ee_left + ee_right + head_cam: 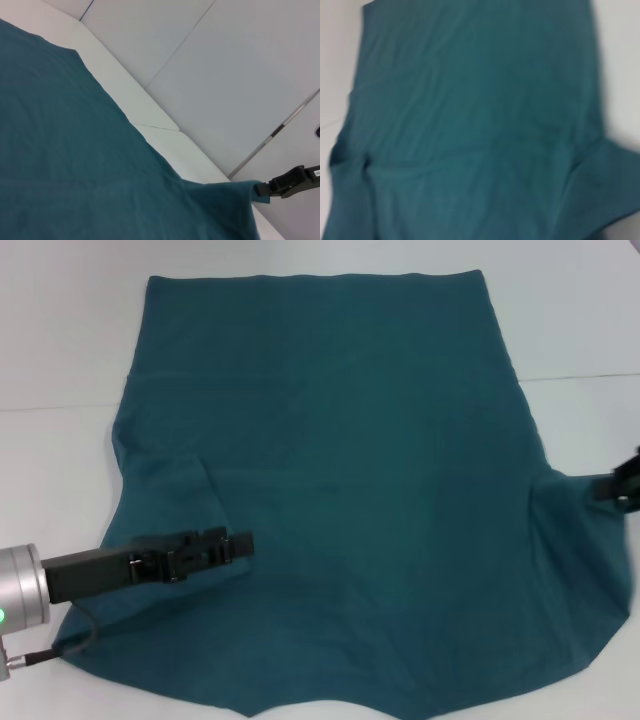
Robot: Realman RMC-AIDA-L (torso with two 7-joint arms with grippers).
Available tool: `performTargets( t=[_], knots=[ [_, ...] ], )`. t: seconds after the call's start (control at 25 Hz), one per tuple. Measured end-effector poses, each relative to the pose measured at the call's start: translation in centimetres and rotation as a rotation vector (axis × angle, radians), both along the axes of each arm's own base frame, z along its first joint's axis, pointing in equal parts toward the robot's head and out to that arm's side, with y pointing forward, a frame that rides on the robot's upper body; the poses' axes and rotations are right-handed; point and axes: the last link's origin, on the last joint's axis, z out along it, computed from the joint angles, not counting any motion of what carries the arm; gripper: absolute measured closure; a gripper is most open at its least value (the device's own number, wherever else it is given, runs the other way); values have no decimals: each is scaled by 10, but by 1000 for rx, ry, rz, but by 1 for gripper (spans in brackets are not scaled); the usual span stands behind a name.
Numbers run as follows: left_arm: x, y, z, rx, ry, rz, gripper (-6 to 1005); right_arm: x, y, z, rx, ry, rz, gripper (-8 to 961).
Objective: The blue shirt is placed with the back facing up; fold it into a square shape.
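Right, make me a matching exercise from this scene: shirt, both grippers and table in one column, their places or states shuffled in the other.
1. dark teal-blue cotton T-shirt
2. left gripper
3. right gripper
4. white table

A. clamped on the tip of the shirt's right sleeve
B. spread out, plain side up
C. above the shirt's left part, by the folded-in sleeve
D. shows bare beyond the shirt's far edge

Pairs: 1-B, 2-C, 3-A, 4-D
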Motion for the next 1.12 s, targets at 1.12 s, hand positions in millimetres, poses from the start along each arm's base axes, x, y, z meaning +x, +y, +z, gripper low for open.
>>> performTargets(
  t=[1.12],
  knots=[
    [-2,-1,2,3,-14,25,370,-27,17,-62,-82,0,3,924]
  ],
)
